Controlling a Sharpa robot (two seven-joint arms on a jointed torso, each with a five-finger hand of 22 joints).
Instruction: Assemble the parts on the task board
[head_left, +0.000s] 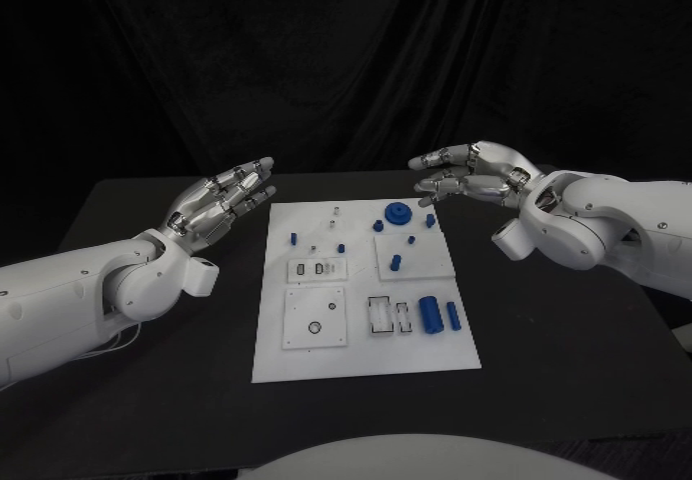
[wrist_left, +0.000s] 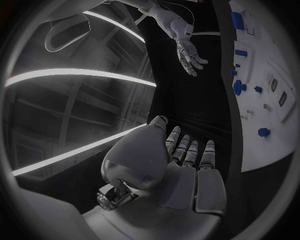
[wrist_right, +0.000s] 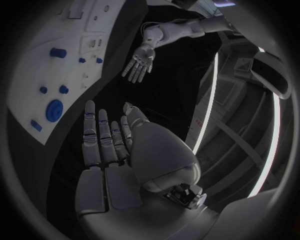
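Left hand is hovering released, fingers straight and apart, grasping nothing, just off the near-left far corner of the task board. Right hand is hovering released too, fingers loosely bent and spread, nothing in them, above the tabletop just past the board's far right corner.

Task board is lying flat on the tabletop between the two hands, reaching back toward the robot from them. Round blue gear is sitting closest to the right hand, just beside its fingertips but apart from them. Small blue pegs are standing near the gear, more toward the left hand's side. Two blue cylinders are lying well apart from both hands at the board's near end, beside a clear rectangular slot. Square white plate with a ring is lying next to that.

In the left wrist view the left hand is flat and holding nothing, with the right hand across from it.
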